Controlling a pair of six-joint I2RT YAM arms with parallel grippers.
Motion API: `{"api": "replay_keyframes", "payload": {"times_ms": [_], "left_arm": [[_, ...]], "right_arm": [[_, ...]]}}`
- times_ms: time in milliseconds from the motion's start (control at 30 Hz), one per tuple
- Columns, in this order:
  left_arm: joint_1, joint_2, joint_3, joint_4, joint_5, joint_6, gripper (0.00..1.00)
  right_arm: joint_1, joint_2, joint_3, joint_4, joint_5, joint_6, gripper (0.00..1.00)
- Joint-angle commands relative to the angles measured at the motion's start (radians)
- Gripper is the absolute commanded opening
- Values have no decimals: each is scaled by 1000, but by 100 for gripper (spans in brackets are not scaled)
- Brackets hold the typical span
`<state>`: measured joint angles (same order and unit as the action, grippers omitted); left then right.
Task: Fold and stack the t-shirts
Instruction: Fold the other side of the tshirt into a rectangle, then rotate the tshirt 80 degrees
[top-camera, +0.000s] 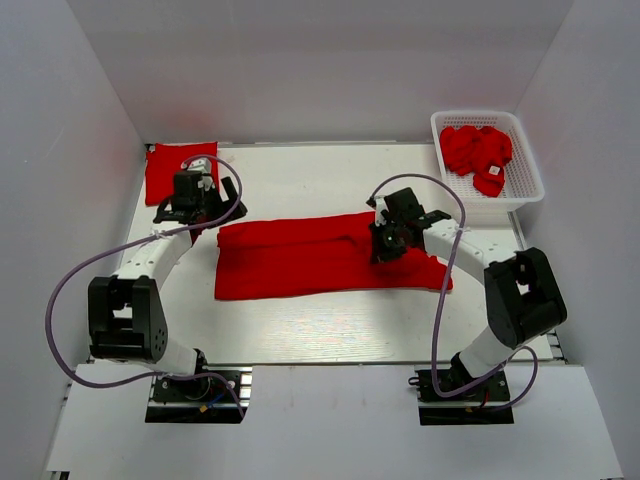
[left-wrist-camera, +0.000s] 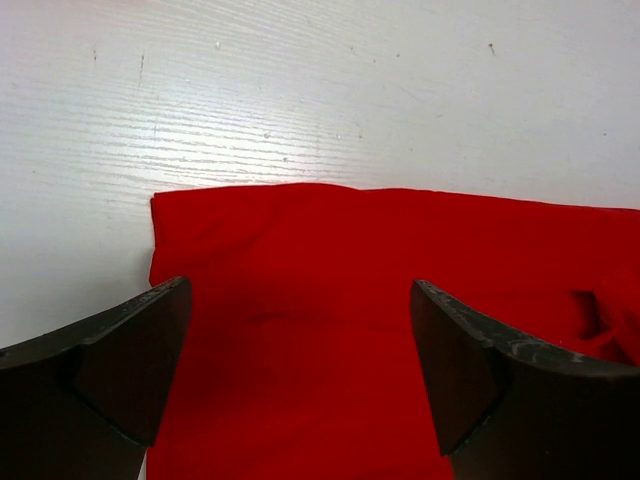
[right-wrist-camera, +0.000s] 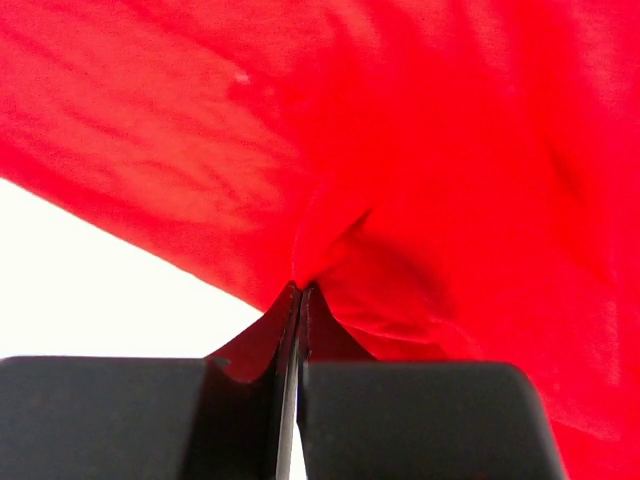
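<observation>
Top external, right gripper (top-camera: 384, 247) clamped on spread t-shirt (top-camera: 300, 262), left gripper (top-camera: 198, 226) wide apart over its corner

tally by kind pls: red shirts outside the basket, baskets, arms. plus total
Red t-shirts outside the basket: 2 (spread t-shirt, folded t-shirt)
Baskets: 1 (white mesh basket; the red heap inside can't be counted)
Arms: 2 (left arm, right arm)
Total: 5
</observation>
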<state>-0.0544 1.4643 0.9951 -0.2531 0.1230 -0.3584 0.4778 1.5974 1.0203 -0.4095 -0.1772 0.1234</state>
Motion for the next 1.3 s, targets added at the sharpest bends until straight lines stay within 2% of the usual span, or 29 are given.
{"api": "replay_keyframes", "payload": {"times_ms": [0, 333, 367, 400, 467, 500, 533, 800, 900, 933, 1033, 1100, 1267], "left_arm": [[2, 7, -3, 15, 18, 9, 100], [2, 48, 25, -3, 27, 18, 100], [2, 48, 25, -3, 27, 18, 100], [2, 48, 25, -3, 27, 18, 100], [2, 59, 25, -3, 27, 18, 100], [2, 59, 34, -3, 27, 18, 100], [2, 68, 34, -3, 27, 18, 100], [2, 77, 53, -21, 37, 27, 100], [-7, 88, 53, -12, 46, 27, 100], [-7, 97, 62, -12, 46, 27, 100], [-16, 125, 62, -12, 84, 27, 100], [-16, 140, 45, -2, 107, 27, 100], [-16, 201, -47, 61, 147, -5, 100]], "right_arm": [[2, -27, 38, 3, -108, -18, 0], [5, 70, 46, 14, -240, -27, 0], [4, 84, 44, 18, -255, -30, 1], [4, 85, 46, 29, -261, -34, 6], [5, 91, 41, 46, -300, -33, 30], [5, 90, 43, 51, -321, -31, 55], [4, 85, 46, 64, -330, -36, 90], [2, -40, 87, 69, -394, -79, 90], [-7, -57, 89, 55, -260, -15, 90], [-5, -62, 86, 58, -164, 7, 90], [-24, -50, 74, 58, -76, 96, 90], [-53, -33, 66, 55, -22, 168, 90], [-117, 36, 31, 58, -4, 255, 90]]}}
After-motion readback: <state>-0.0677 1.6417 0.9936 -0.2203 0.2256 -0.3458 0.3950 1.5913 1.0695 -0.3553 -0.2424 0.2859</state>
